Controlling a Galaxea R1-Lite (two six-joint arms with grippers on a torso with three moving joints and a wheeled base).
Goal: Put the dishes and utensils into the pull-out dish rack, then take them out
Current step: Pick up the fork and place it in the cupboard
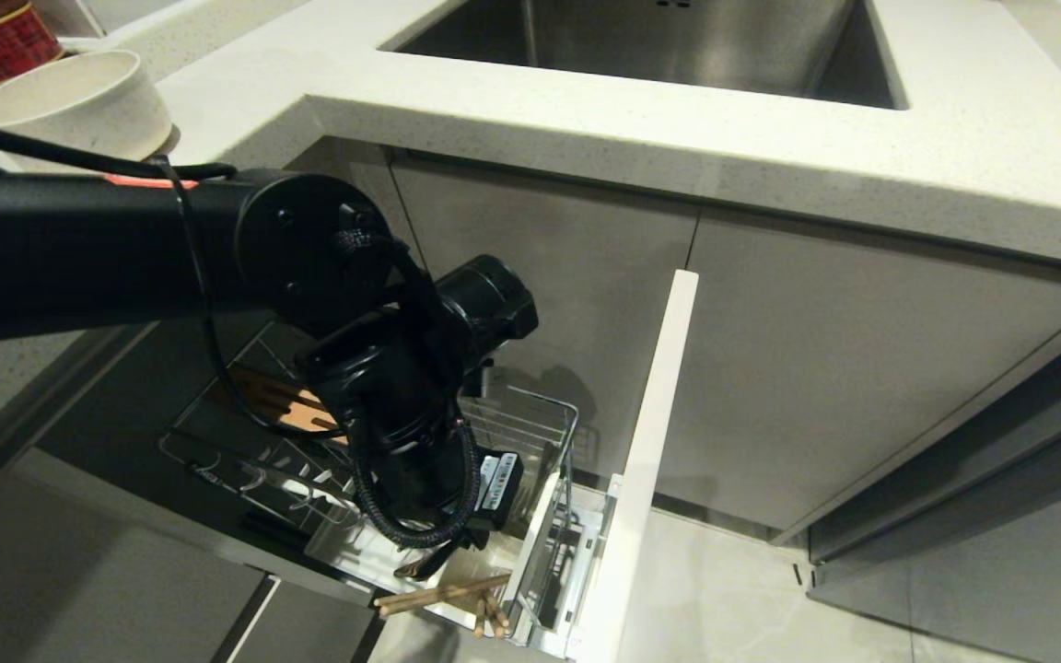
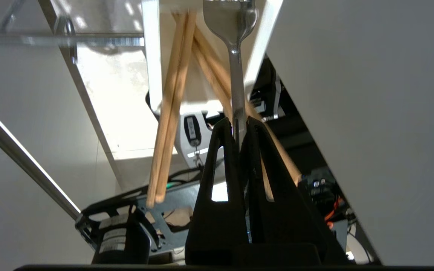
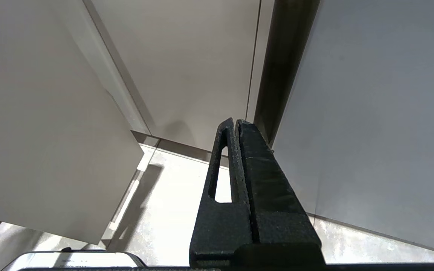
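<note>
Kitchen setup: pale speckled countertop (image 1: pixel 770 157) with a steel sink (image 1: pixel 659 41) set in, grey cabinet fronts and a light tile floor (image 1: pixel 724 599) below. The pull-out dish rack (image 1: pixel 530 433) is slid out under the counter. The left arm reaches down into its caddy end, left gripper (image 2: pixel 239 126) clamped on the fork (image 2: pixel 236 56) handle, chopsticks (image 2: pixel 171 98) leaning right beside it. The bowl (image 1: pixel 75 101) sits up on the counter. The right gripper (image 3: pixel 236 126) hangs pinched together, holding nothing, near the cabinets.

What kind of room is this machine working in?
Most likely a home kitchen: a steel sink set in a pale stone countertop, grey cabinet doors below, and a pull-out dish rack holding chopsticks.
</note>
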